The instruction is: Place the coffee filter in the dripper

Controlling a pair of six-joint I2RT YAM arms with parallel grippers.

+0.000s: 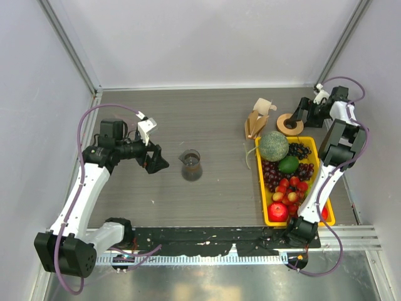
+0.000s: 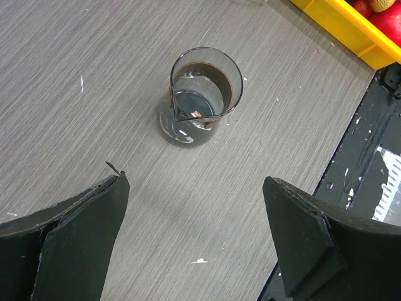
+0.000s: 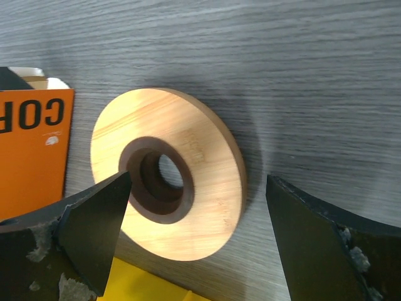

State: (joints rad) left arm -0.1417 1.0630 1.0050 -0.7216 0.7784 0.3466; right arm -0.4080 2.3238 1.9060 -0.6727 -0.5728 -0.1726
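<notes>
The coffee server is a small clear glass vessel with a spout and a brown band, standing at the table's centre; it also shows in the left wrist view [image 2: 203,94]. The dripper, a round orange-brown wooden ring [image 1: 289,123] with a dark centre hole, lies apart at the back right. My right gripper [image 1: 301,115] is open just over it; in the right wrist view the ring [image 3: 207,188] lies between the spread fingers [image 3: 199,180]. My left gripper [image 1: 156,162] is open and empty left of the coffee server. No single coffee filter shows apart from the bunch.
A bunch of brown paper filters [image 1: 254,124] with a white piece [image 1: 264,105] lies left of the ring; its orange pack [image 3: 31,150] shows in the right wrist view. A yellow fruit tray [image 1: 264,207] stands at the right, close to the ring.
</notes>
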